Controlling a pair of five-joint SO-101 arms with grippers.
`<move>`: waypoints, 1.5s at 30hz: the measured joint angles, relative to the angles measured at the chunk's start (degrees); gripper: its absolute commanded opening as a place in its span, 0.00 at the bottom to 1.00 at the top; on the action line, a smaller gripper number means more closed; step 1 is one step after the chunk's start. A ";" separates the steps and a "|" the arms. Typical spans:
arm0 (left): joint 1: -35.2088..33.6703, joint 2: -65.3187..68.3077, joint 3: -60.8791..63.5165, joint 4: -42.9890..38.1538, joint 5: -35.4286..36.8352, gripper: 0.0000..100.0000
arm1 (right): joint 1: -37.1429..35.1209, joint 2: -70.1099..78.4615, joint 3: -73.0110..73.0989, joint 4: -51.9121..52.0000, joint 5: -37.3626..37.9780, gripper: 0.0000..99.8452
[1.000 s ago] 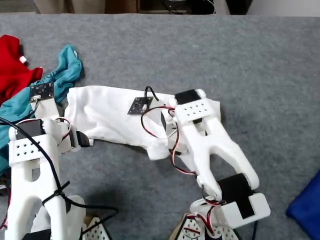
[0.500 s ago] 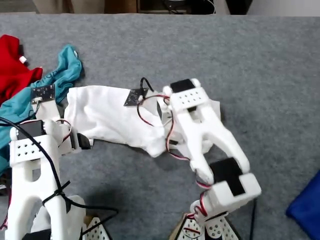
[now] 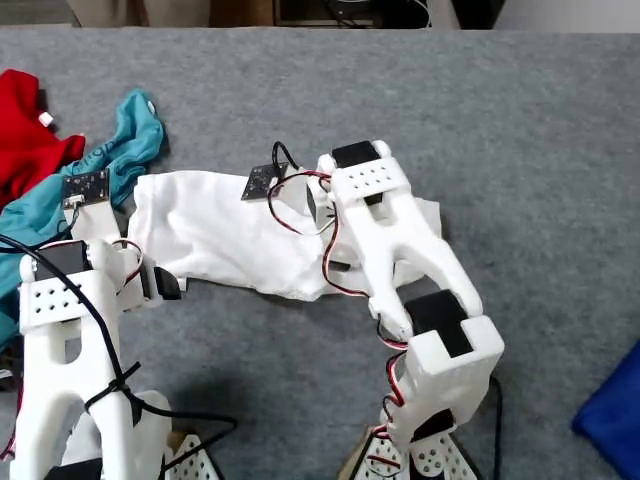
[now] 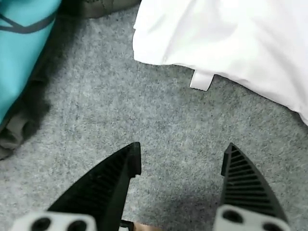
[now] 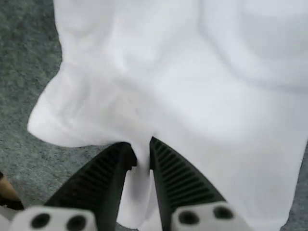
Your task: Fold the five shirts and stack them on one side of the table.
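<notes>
A white shirt (image 3: 215, 228) lies crumpled across the middle of the grey table. My right gripper (image 5: 143, 155) is shut on a pinch of its white cloth (image 5: 183, 86); in the high view that gripper (image 3: 337, 266) sits over the shirt's near right part, mostly under its own arm. My left gripper (image 4: 180, 156) hangs open over bare table just off the shirt's left edge (image 4: 226, 43), holding nothing. It also appears in the high view (image 3: 163, 282). A teal shirt (image 3: 118, 155) and a red shirt (image 3: 22, 140) lie bunched at the far left.
A blue shirt (image 3: 612, 412) pokes in at the near right edge. The teal shirt (image 4: 21, 43) lies close beside my left gripper. Open grey table (image 3: 520, 130) stretches along the far side and to the right.
The right arm has swung away from the near edge and to the left, pulling the shirt's near right flap with it. The left arm has stayed still.
</notes>
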 measured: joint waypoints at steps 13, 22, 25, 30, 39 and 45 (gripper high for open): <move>0.00 0.00 0.00 0.00 0.00 0.28 | 0.00 0.09 -0.79 0.00 0.26 0.31; 0.00 0.00 0.00 0.00 0.00 0.28 | 2.37 -2.99 -10.02 5.01 0.26 0.31; 0.00 0.00 0.00 0.00 0.00 0.28 | 2.55 -5.01 -11.96 10.73 0.26 0.30; 0.00 0.00 0.00 0.00 0.00 0.28 | 2.81 -9.14 -11.69 18.20 -0.35 0.12; 0.00 0.00 0.00 0.00 0.00 0.28 | -4.92 -21.71 14.68 15.47 -2.02 0.01; 0.00 0.00 0.00 0.00 0.00 0.28 | -10.55 -22.86 30.24 8.62 -2.02 0.01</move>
